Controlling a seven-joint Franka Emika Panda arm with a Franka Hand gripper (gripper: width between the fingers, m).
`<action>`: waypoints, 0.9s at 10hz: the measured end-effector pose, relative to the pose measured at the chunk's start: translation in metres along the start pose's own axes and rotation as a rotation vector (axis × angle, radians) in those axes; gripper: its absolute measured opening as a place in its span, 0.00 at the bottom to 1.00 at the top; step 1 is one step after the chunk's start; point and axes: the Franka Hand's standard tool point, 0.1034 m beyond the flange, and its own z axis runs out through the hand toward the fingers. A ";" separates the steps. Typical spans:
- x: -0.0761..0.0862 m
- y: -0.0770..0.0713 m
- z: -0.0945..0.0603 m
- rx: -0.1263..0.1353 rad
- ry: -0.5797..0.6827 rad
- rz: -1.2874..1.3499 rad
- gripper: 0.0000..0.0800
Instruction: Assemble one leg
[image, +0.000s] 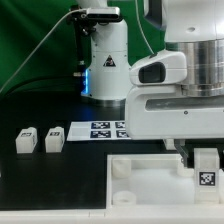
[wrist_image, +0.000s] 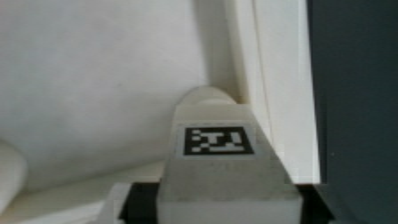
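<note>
My gripper (image: 204, 157) is shut on a leg (image: 206, 173), a small white block with a black-and-white tag facing the camera. It holds the leg upright over the right end of the large white tray-like piece (image: 140, 172). In the wrist view the leg (wrist_image: 217, 160) sits between the two dark fingers (wrist_image: 141, 203), tag up, with its rounded tip close to the tray piece's raised rim (wrist_image: 240, 50). Two more legs (image: 25, 141) (image: 53, 140) stand side by side on the black table at the exterior view's left.
The marker board (image: 98, 129) lies flat behind the tray piece, in front of the robot's base (image: 105, 70). The black table (image: 60, 180) shows beside the tray piece, and as a dark band in the wrist view (wrist_image: 356, 100).
</note>
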 end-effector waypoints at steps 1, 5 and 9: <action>0.000 -0.001 0.000 -0.004 0.003 0.236 0.36; 0.001 0.000 0.001 0.022 -0.026 1.038 0.36; -0.003 -0.003 0.003 0.020 -0.077 1.353 0.37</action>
